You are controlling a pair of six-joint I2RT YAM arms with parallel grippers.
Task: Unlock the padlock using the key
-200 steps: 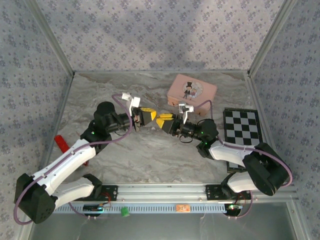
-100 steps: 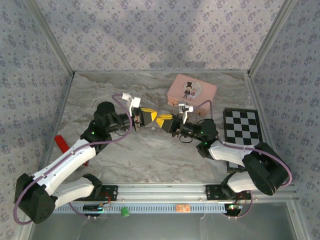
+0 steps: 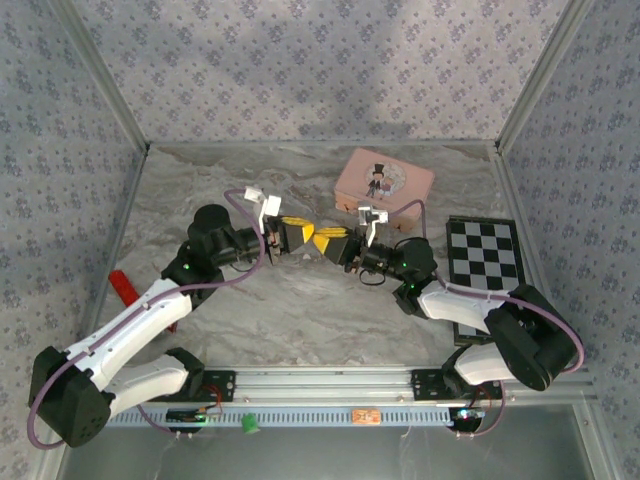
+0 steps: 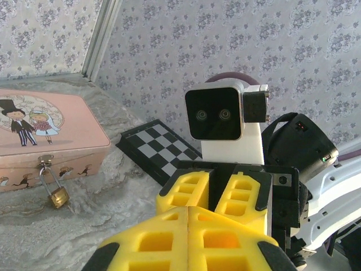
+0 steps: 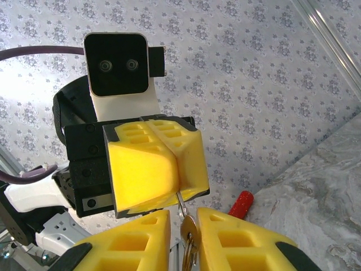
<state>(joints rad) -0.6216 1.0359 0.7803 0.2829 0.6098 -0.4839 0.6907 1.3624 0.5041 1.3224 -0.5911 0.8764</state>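
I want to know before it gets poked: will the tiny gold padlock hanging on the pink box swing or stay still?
It would probably swing: the padlock hangs by its thin shackle from the clasp of the pink tin. It looks small, so likely light, though solid metal. Its shiny body may be slippery to pinch.

Pink illustrated tin box (image 3: 384,180), far edge of marbled table (image 3: 300,320); black-and-white checkered board (image 3: 482,262), right edge; red cylindrical object (image 3: 122,285), left edge.
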